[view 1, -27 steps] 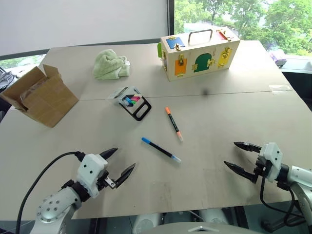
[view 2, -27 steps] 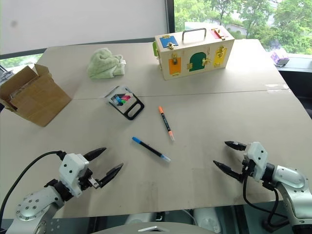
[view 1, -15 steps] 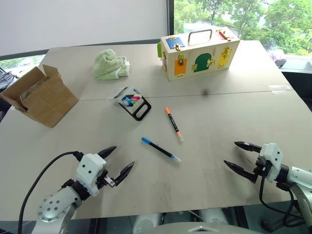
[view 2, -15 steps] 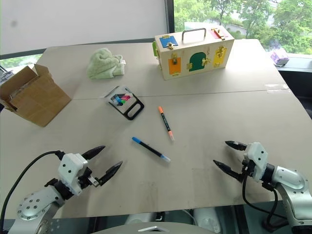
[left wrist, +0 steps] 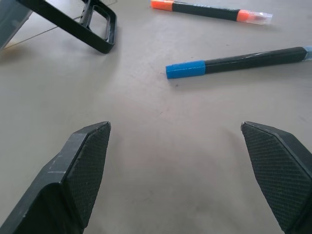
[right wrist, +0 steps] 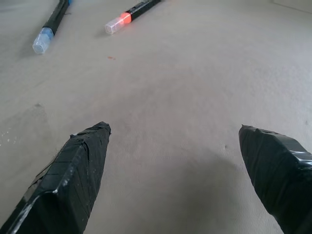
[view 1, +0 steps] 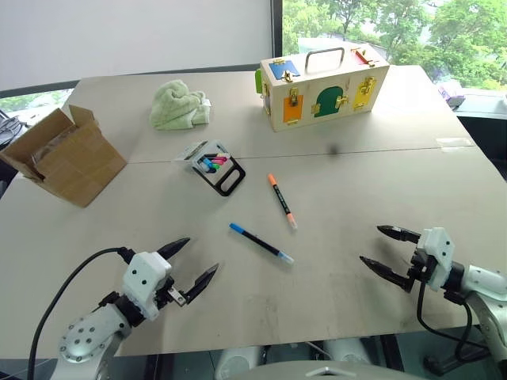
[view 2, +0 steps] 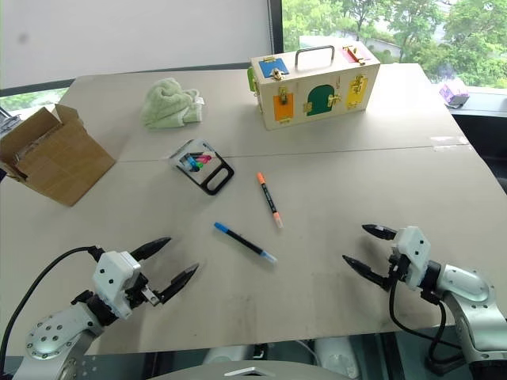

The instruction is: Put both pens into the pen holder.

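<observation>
pens (view 1: 261, 243) lie between both empty, wide-spread jaws.

2 pens (view 1: 281, 200) (view 1: 261, 242) flat on table, near tipped pen holder (view 1: 214, 165).

A wide beige table (view 1: 380, 170) of two joined panels, the seam running across its middle. Behind the table's far edge hangs a pale roller blind (view 1: 135, 36); beside the blind, a window (view 1: 388, 28) shows sunlit green trees. Daylight falls evenly across the table.
</observation>
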{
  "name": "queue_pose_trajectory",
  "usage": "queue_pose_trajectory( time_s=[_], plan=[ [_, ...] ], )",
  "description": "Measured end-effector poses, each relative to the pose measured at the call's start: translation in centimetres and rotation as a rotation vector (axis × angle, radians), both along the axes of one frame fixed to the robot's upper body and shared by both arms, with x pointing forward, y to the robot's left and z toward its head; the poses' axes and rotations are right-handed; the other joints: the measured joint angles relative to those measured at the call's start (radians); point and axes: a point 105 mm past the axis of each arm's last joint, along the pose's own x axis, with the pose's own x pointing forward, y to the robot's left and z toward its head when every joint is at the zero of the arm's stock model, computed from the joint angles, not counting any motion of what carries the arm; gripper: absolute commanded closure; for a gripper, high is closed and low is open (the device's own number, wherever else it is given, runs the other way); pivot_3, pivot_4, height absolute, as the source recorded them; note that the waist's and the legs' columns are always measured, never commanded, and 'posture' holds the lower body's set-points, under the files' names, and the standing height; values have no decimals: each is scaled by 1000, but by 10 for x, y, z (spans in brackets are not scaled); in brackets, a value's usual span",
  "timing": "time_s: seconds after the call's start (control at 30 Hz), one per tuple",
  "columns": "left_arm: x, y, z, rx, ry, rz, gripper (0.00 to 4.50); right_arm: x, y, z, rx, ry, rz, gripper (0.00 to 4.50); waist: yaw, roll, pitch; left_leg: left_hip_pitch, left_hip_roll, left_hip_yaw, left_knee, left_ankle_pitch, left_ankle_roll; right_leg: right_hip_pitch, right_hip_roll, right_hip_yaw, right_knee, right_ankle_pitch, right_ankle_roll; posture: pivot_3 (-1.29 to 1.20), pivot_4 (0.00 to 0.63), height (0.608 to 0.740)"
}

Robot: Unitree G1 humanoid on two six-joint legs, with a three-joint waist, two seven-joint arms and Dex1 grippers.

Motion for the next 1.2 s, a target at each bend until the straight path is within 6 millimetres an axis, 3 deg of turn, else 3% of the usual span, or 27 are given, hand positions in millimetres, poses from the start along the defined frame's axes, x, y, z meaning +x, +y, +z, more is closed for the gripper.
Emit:
queue_pose_trajectory(
  time_s=[0.17, 0.27, 0.3, 0.47, 0.67, 0.73, 0.83, 0.9, 1.0, 1.07, 1.2],
  plan=[
    [-1, 6, 31, -22, -25, -80, 52, 19, 36, 17, 30, -87, 53, 0, -1, -1, 0, 0, 0, 0, 0, 0, 0, 0, 0, 0, 1, 0, 0, 0, 150, 740],
    [-4, 10, 61, -12, -65, -142, 52, 39, 68, 30, 67, -151, 56, 0, -4, 0, 0, 0, 0, 0, 0, 2, -4, -1, 0, 0, 1, 0, 0, 0, 150, 740],
    [-6, 11, 74, 4, -78, -172, 52, 46, 90, 36, 83, -174, 70, 0, -4, 0, 0, 0, 0, 0, 0, 3, -5, -1, 0, 0, 1, 0, 0, 0, 150, 740],
    [-17, 11, 82, 35, -23, -223, 52, 54, 133, 40, 85, -180, 99, 0, -1, 0, 0, 0, -1, 0, 0, 3, -5, -2, 0, 0, -1, 0, 0, 0, 150, 740],
    [-20, 10, 82, 46, 12, -234, 52, 56, 152, 16, 3, -73, 91, 0, -3, -1, 0, 0, -1, -1, 0, 3, -5, -2, 0, 0, 0, 0, 0, 0, 150, 740],
    [-21, 9, 80, 46, 27, -238, 0, 59, 158, 3, -70, -13, 72, 546, -8, 0, 0, 0, -1, -1, -1, 3, -5, -3, 1, 0, 1, 0, 0, 0, 150, 740],
    [-22, 7, 80, 54, 36, -247, 0, 63, 166, 2, -133, 4, 56, 1564, -13, -1, -1, 2, -1, -1, -1, 4, -6, -3, 1, 1, 3, 0, 0, 0, 150, 740],
    [-22, 6, 79, 55, 42, -253, 0, 64, 166, 3, -150, 12, 38, 2750, -12, -1, -1, 3, -1, -1, -1, 4, -6, -2, 0, 0, 4, 0, 0, 0, 150, 740],
    [-22, 6, 80, 57, 42, -254, 0, 64, 164, 2, -170, 8, 20, 4052, -4, -1, -1, 4, -2, -1, 0, 3, -5, -2, 0, 1, 7, 0, 0, 0, 150, 740],
    [-22, 6, 80, 56, 43, -254, 0, 66, 162, 3, -177, -2, 3, 4427, -3, -2, -2, 5, -2, -1, 0, 2, -4, -2, 0, 1, 8, 0, 0, 0, 150, 740],
    [-14, 4, 86, 38, -1, -239, 0, 77, 153, 5, -165, -19, -88, 4428, -2, -2, -2, 6, -2, -1, 0, 3, -5, -2, 0, 1, 9, 0, -1, 0, 150, 740]
  ],
)
